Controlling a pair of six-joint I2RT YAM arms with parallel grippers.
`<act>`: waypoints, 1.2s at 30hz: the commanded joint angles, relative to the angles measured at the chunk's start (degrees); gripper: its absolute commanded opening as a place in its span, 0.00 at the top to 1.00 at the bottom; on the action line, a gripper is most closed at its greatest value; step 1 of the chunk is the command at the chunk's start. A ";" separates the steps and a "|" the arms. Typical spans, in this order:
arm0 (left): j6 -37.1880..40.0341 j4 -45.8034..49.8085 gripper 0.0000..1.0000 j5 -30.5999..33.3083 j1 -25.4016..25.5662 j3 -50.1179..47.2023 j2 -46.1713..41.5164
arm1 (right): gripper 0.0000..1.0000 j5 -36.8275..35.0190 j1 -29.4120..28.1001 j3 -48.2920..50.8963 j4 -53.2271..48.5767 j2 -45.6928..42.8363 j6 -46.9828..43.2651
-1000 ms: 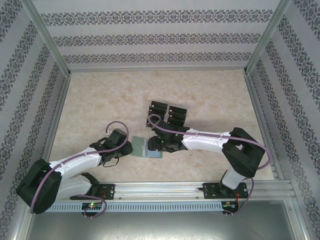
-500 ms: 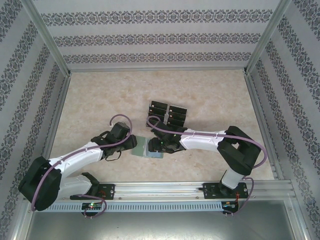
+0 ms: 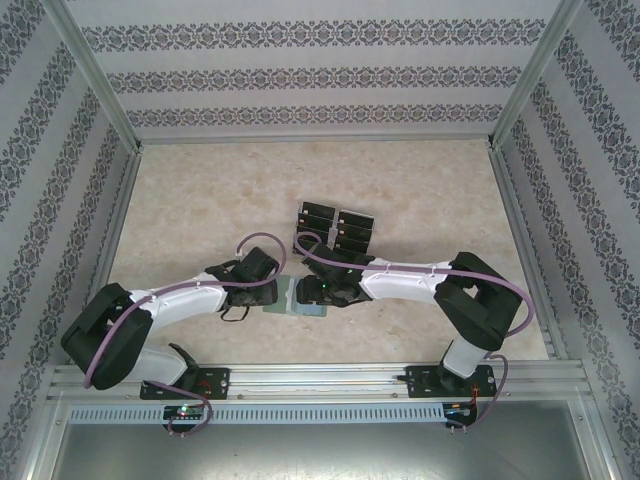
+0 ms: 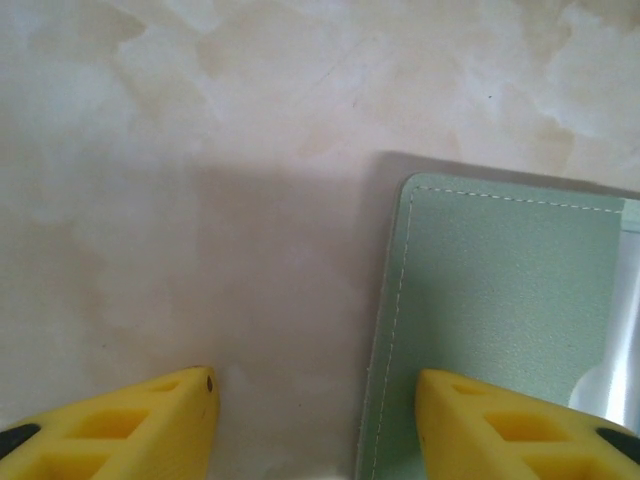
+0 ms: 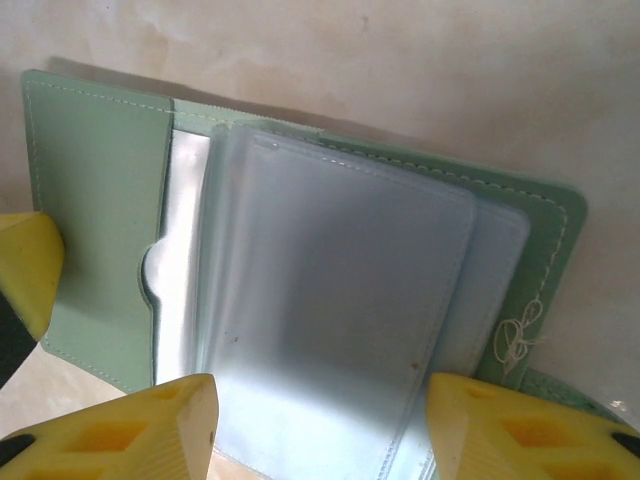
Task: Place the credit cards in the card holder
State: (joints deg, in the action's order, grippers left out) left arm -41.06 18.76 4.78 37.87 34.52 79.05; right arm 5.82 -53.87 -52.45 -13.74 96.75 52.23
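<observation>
The card holder (image 3: 298, 306) lies open on the table between both grippers, pale grey-green with white stitching. In the right wrist view its clear plastic sleeves (image 5: 330, 300) fan out over the green cover (image 5: 95, 230). My right gripper (image 5: 320, 430) stands open just above those sleeves, a finger on either side. My left gripper (image 4: 315, 420) is open at the holder's left edge (image 4: 500, 290), its right fingertip (image 4: 490, 420) over the green flap and its left one over bare table. The black credit cards (image 3: 335, 228) lie in a tidy group beyond the holder, untouched.
Patterned walls and metal frame posts (image 3: 100, 90) close in the marble-look table (image 3: 200, 200) on three sides. A metal rail (image 3: 320, 378) with both arm bases runs along the near edge. One yellow finger of the left gripper (image 5: 25, 270) shows at the holder's left side.
The left arm has reached right to the holder's left edge, and its jaws have parted. The right arm has barely moved.
</observation>
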 commanded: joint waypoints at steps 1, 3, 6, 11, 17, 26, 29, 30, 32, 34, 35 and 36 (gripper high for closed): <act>0.29 1.08 0.45 1.09 1.14 -0.32 1.45 | 0.42 0.88 -0.09 0.85 1.11 1.26 0.34; -0.30 0.23 0.45 0.77 1.46 -0.90 1.64 | 0.42 1.74 -0.10 0.44 2.10 1.25 0.23; -1.04 -0.78 0.46 0.42 1.90 -1.68 1.90 | 0.42 2.85 -0.19 -0.45 3.28 1.09 -0.10; -1.50 -1.26 0.47 0.50 2.39 -2.25 1.42 | 0.42 3.53 -0.54 -2.09 3.96 0.81 -0.55; -1.83 -1.25 0.47 0.76 2.39 -2.75 0.36 | 0.42 4.94 -0.54 -2.83 5.95 2.10 0.10; -2.38 -1.39 0.47 0.84 2.38 -3.43 -1.01 | 0.42 6.20 -0.55 -4.90 7.85 4.80 1.02; -3.06 -0.70 0.47 1.23 2.39 -3.41 -2.14 | 0.43 6.30 -0.71 -5.79 8.11 4.81 1.20; -3.35 -0.30 0.47 1.57 2.39 -3.46 -2.89 | 0.42 6.24 -0.71 -5.98 8.11 4.62 1.28; -4.08 0.76 0.46 2.60 2.39 -3.60 -5.55 | 0.42 6.38 -0.84 -6.63 7.87 4.33 1.23; -5.00 2.19 0.46 3.99 2.39 -3.91 -8.46 | 0.42 6.63 -0.93 -7.42 7.50 4.30 1.04; -5.62 3.11 0.46 4.87 2.39 -4.01 -10.05 | 0.42 6.78 -1.04 -7.88 7.34 4.39 1.12; -6.27 3.78 0.46 5.56 2.32 -4.22 -11.58 | 0.42 6.98 -1.06 -8.27 7.37 4.49 1.12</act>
State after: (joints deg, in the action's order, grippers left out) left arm -44.56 18.81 7.38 39.40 31.03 71.09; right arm 11.70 -54.08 -58.50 -6.63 100.92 52.64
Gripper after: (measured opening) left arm 0.543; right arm 0.576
